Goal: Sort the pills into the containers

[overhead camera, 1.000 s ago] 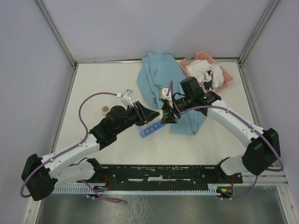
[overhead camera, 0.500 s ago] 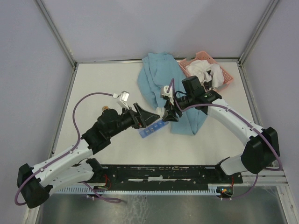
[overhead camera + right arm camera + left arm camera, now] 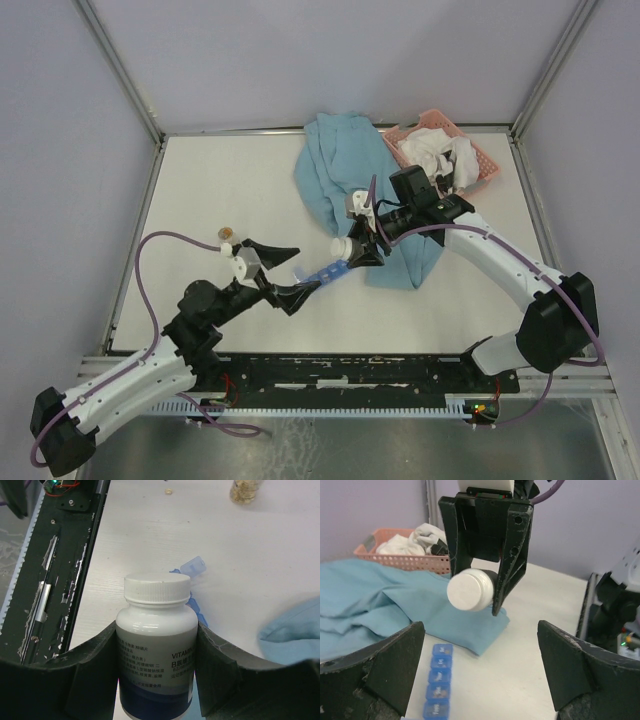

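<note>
A white desk [image 3: 200, 190] sits inside pale lavender walls, with a blue cloth [image 3: 330, 170] spread toward the back and a pink basket [image 3: 480, 165] of white rags at the far right corner.

The left arm lies low from the near left corner toward the middle. The left gripper [image 3: 308, 268] is rolled on its side with its jaws wide apart and nothing between them. It points about level over the blue pill organiser [image 3: 325, 273], toward the bottle in the right gripper.

The right arm bends in from the right. The right gripper [image 3: 362, 250] is clamped on a white bottle [image 3: 470, 589], capped and tilted over the organiser's far end.

In the right wrist view the bottle hides most of the organiser; only one raised lid shows. The left wrist view cuts the strip off at the bottom, and what the compartments hold is unclear. A small jar [image 3: 226, 234] of tan pills stands to the left, and one loose pill [image 3: 169, 491] lies on the desk near it.
</note>
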